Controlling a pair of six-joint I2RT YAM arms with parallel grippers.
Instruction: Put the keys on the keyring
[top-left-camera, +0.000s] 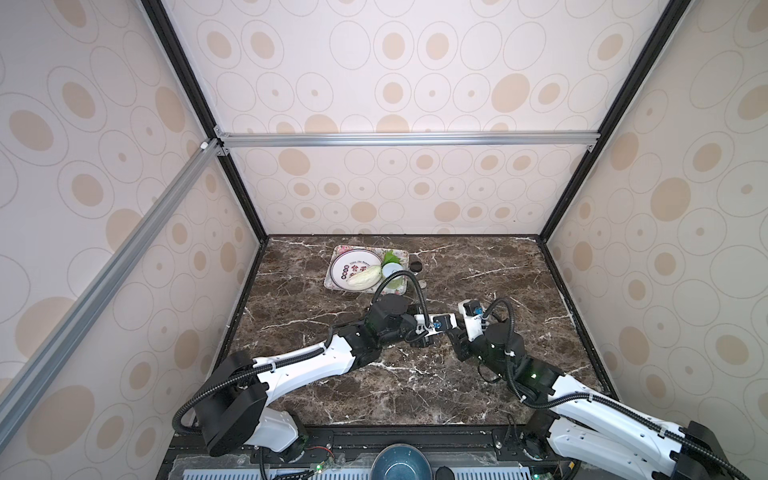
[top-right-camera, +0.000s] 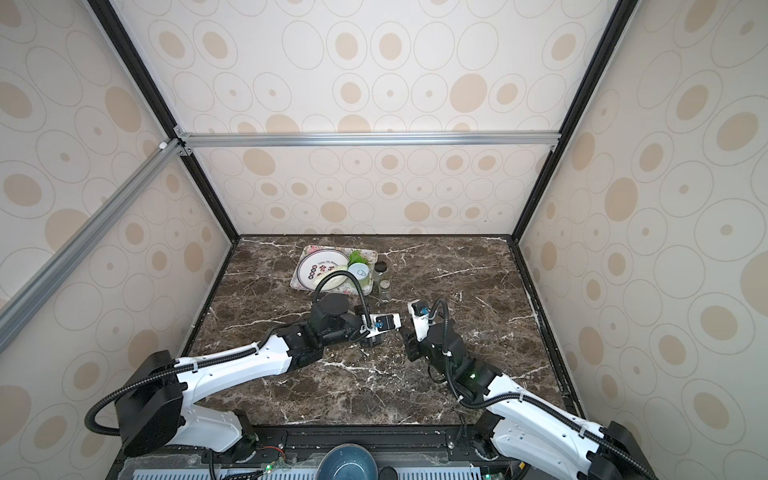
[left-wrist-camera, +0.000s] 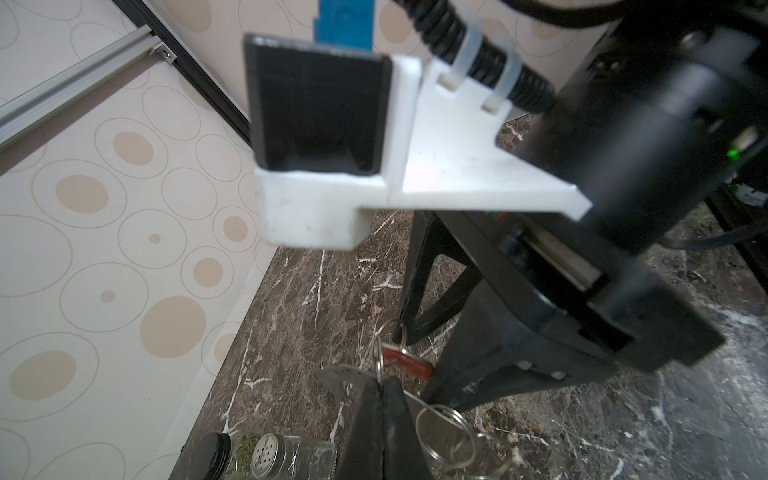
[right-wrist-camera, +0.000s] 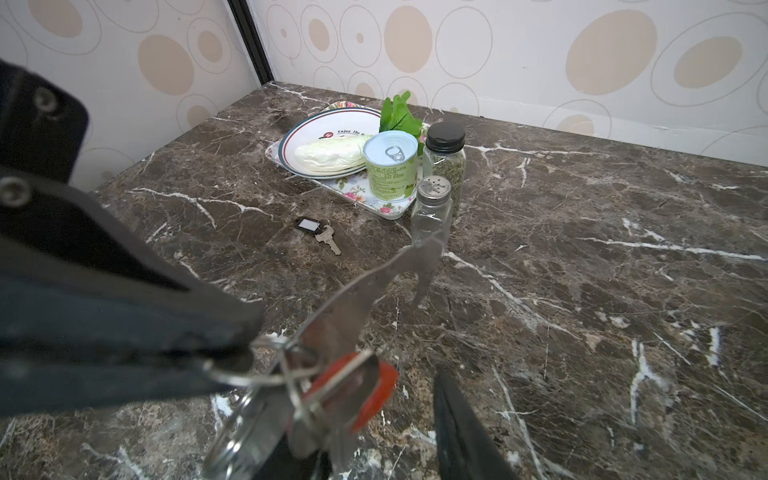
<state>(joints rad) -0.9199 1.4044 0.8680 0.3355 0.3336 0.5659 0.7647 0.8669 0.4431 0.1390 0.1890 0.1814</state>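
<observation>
top views, arms: left gripper (top-left-camera: 419, 340) and right gripper (top-left-camera: 456, 343) meet nose to nose mid-table (top-left-camera: 374, 395). Jaws and keys are too small to read here.
top views, room: bare marble in front of the arms and on both sides. tray (top-left-camera: 330, 283) sits at the back, clear of the side walls.
left wrist, left jaws: together, pinched on the keyring (left-wrist-camera: 444, 409) wire.
left wrist, bunch: red-tag key (left-wrist-camera: 401, 358) and flat steel tool (left-wrist-camera: 340, 380) hang on the ring just beside the fingertips.
left wrist, right jaws: apart. The red-tag key sits in the gap between the two black fingers.
left wrist, edges: wall runs close along one side. shaker (left-wrist-camera: 270, 453) and herb jar (left-wrist-camera: 218, 453) stand near it.
right wrist, bunch: keyring (right-wrist-camera: 249, 376) is clamped at the left gripper's tips. The red tag is in front of it and the steel tool sticks out toward the shaker.
right wrist, right jaws: one finger (right-wrist-camera: 457, 432) stands clear of the red tag, with marble showing between them.
right wrist, black-tag key (right-wrist-camera: 311, 225): flat on the marble, off the ring, near the tray's front corner and well apart from the bunch.
right wrist, clutter: plate (right-wrist-camera: 299, 137), can (right-wrist-camera: 390, 166), jar and shaker cluster at the tray.
right wrist, room: open marble beyond the shaker on the side away from the tray.
</observation>
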